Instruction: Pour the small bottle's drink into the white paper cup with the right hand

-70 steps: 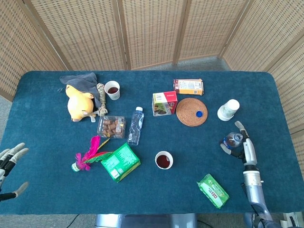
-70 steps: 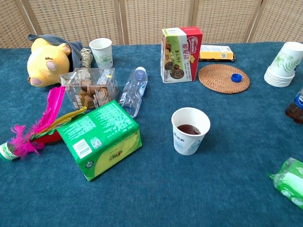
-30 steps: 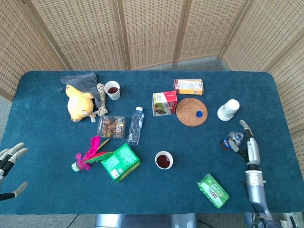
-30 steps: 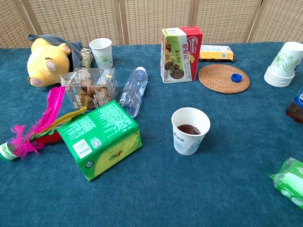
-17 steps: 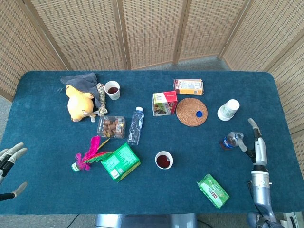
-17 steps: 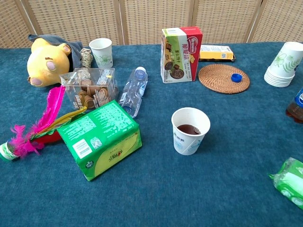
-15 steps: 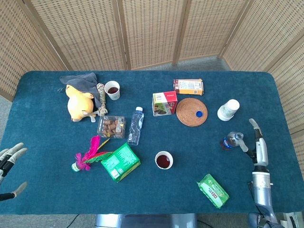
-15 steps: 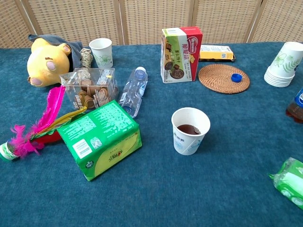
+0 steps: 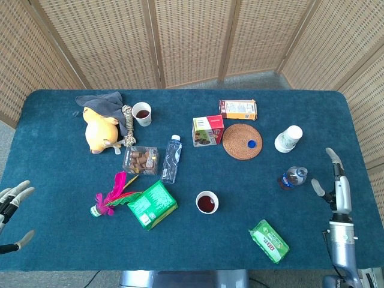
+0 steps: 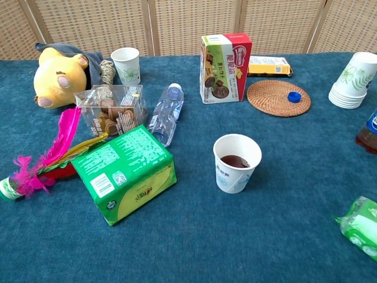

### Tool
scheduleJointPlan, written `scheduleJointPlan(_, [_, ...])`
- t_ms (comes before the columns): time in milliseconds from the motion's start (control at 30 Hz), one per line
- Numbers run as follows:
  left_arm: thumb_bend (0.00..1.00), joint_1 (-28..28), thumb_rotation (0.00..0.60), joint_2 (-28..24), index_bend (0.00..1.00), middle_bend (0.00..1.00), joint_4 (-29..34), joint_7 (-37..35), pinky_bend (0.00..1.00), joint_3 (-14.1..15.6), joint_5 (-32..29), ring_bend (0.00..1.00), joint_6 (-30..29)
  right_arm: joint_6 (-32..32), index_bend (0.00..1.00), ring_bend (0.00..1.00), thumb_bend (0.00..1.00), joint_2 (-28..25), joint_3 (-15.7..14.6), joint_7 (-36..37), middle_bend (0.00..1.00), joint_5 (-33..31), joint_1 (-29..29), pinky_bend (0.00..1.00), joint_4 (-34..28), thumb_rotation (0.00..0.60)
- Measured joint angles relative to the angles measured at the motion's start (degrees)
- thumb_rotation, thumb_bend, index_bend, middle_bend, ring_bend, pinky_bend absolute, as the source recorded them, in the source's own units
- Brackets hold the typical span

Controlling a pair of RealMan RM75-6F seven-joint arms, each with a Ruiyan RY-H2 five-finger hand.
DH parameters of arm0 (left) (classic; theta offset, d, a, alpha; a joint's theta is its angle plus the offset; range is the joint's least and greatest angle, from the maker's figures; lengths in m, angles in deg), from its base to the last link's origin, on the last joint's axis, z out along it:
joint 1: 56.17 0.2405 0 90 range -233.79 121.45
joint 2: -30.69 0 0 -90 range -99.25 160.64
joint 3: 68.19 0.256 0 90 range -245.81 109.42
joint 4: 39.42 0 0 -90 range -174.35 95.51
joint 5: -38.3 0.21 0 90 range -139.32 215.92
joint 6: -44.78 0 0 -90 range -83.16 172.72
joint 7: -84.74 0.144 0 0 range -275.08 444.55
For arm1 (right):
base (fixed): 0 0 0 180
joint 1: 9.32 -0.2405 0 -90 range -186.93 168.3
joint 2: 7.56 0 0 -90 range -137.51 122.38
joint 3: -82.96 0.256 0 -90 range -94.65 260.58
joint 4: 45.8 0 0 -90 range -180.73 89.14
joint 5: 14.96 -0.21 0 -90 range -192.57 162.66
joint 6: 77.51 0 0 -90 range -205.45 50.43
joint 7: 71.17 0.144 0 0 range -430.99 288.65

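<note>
The small bottle [image 9: 292, 177] stands upright and uncapped on the blue table, with dark drink low inside; the chest view cuts it off at the right edge as the small bottle [image 10: 369, 132]. A white paper cup [image 9: 207, 202] holding dark drink stands mid-table, also seen as the white paper cup [image 10: 236, 163]. My right hand [image 9: 336, 180] hovers open to the right of the bottle, apart from it. My left hand [image 9: 12, 207] is open at the table's left edge. A blue cap [image 9: 252, 143] lies on the woven coaster [image 9: 239, 146].
A stack of paper cups [image 9: 288, 138] stands behind the bottle. A green packet [image 9: 269, 240] lies near the front right. A green box [image 9: 152, 205], a clear water bottle [image 9: 171, 159], a snack tray [image 9: 140, 159], a biscuit box [image 9: 208, 130], a plush toy [image 9: 101, 129] and a second cup [image 9: 143, 113] fill the left and middle.
My right hand let go of the small bottle and drew back to the right. The bottle stays standing where it was set. The left hand has not moved.
</note>
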Motion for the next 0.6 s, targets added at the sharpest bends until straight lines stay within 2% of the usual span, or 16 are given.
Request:
scheduleJointPlan(333, [0.37, 0.05, 0.6, 0.14, 0.0, 0.0, 0.27, 0.78, 0.0, 0.01, -0.05, 0.0, 0.12, -5.95, 0.0, 0.0, 0.0, -6.03, -2.02, -3.11, 0.0, 5.45, 0.89, 0.0, -5.91, 0.164])
scheduleJointPlan(600, [0.37, 0.17, 0.6, 0.38, 0.0, 0.0, 0.66, 2.18, 0.0, -0.07, -0.29, 0.0, 0.2, -9.52, 0.0, 0.0, 0.0, -11.05, -4.04, -13.83, 0.0, 9.98, 1.42, 0.0, -11.87, 0.163])
